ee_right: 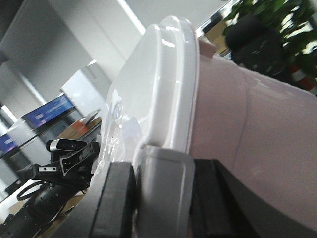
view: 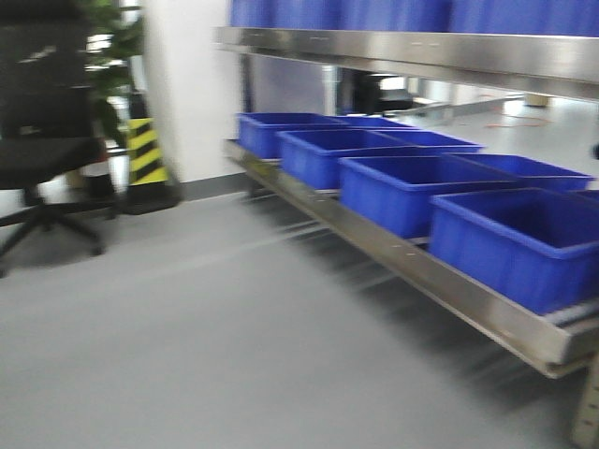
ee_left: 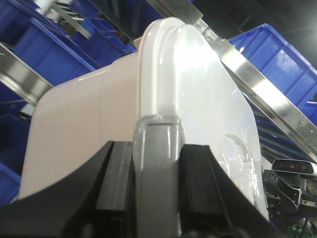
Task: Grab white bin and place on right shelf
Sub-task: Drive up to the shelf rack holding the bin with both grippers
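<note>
White bin (ee_left: 198, 99) clamped between our left pincer (ee_left: 156, 166) and right pincer (ee_right: 163, 186) | grab done | right shelf (view: 440, 276) placement pending

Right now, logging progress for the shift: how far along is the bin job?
Grab looks done: the left tool and right tool each clamp the white bin at its lid rim. In hand: the carry, with the right shelf in front view. Left: setting it down; the lower tier holds blue crates.

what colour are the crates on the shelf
The crates are blue; the front view shows them best.
</note>
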Robot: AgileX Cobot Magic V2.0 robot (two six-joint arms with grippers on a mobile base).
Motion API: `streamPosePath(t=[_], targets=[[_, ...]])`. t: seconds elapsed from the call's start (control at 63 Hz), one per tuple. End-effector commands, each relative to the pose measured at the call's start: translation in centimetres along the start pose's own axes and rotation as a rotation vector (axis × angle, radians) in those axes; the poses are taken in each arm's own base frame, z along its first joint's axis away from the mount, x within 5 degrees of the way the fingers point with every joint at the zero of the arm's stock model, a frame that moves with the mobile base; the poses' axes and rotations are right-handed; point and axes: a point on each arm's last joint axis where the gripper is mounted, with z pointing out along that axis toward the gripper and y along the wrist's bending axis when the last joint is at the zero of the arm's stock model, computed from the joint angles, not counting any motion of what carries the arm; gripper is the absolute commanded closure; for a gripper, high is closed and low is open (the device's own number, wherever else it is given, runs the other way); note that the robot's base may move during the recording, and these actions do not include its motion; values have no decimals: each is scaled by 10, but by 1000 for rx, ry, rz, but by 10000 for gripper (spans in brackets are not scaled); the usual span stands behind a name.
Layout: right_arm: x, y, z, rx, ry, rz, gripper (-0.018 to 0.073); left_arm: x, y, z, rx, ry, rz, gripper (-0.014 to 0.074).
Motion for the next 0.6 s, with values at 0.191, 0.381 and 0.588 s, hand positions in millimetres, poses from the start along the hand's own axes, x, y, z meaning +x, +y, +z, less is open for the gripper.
streamPosePath(t=[0.191,0.381,0.588], targets=[[4,45,-4,-282,63,-11,326,8,-46,0,237,110,63,682],[4,45,-4,-282,63,-11,326,8,-46,0,237,110,63,682],[4,45,-4,-281,63,-11,326,8,-46,0,237,110,63,682]])
